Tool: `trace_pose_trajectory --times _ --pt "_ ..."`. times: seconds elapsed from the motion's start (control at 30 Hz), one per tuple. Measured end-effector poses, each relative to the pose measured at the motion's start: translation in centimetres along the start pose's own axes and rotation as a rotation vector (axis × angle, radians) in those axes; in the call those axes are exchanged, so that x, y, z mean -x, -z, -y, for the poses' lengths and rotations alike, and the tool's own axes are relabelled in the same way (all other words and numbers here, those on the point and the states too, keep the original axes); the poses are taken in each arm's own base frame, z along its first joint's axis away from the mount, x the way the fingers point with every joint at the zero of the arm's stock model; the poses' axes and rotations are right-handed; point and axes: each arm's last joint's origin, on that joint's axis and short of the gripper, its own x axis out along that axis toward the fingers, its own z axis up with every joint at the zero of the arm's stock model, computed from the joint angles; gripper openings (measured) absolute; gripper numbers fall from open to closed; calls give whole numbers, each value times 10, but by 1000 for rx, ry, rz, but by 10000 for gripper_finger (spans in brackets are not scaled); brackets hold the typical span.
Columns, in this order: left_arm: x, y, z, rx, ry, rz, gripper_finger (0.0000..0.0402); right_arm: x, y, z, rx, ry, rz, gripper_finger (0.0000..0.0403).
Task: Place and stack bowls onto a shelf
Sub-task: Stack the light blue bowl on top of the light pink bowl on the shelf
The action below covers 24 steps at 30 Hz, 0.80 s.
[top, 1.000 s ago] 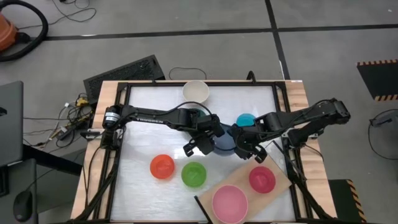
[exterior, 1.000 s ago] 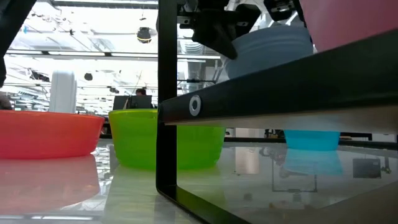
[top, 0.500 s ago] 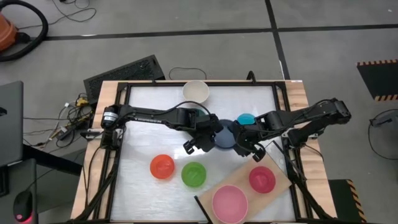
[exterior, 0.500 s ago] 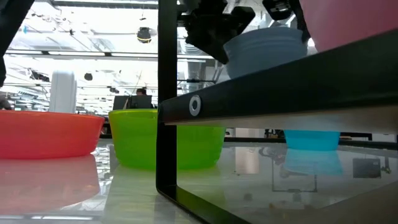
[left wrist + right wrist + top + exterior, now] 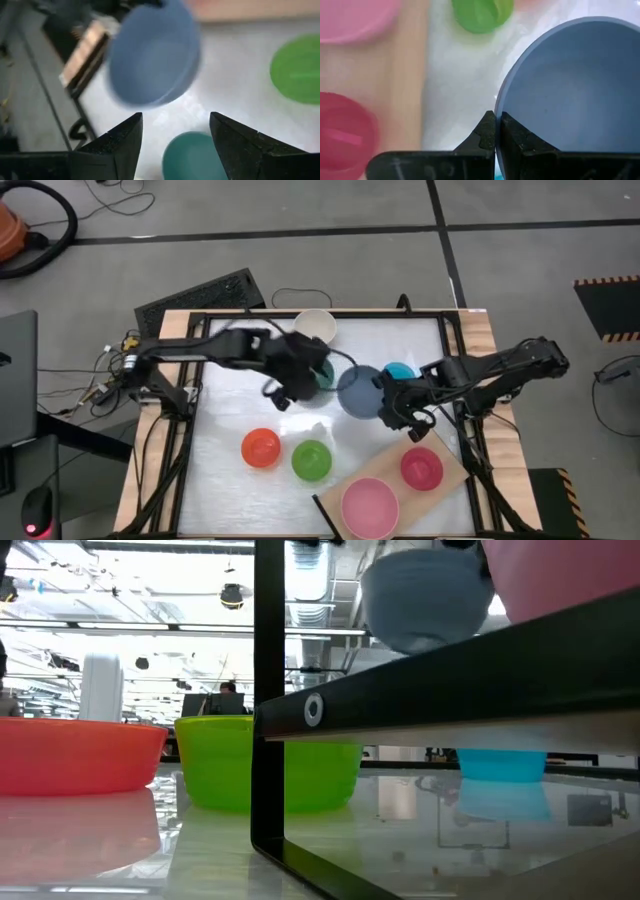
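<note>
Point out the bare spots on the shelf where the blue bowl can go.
The shelf is bare along its right edge beside the magenta bowl, and at its near-left corner by the pink bowl. Its middle is crowded. The right end effector grips the blue bowl.

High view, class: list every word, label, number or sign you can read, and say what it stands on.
None can be read.
Left arm: any lettering is blurred.
Keyboard: key legends are too small.
Hazard stripes on the floor: yellow and black, no words.
</note>
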Motion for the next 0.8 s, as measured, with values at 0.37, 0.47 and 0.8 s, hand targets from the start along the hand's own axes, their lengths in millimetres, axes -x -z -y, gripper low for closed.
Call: trace_pose_trajectory --times 0.37,0.47,0.8 --pt "96 30 -19 293 -240 77 215 23 -36 -41 132 -134 226 28" --pt "112 40 -22 319 -290 68 215 28 -47 -57 133 -154 310 28" --pt "132 75 -36 441 -391 -38 215 6 -77 -111 141 -223 261 28"
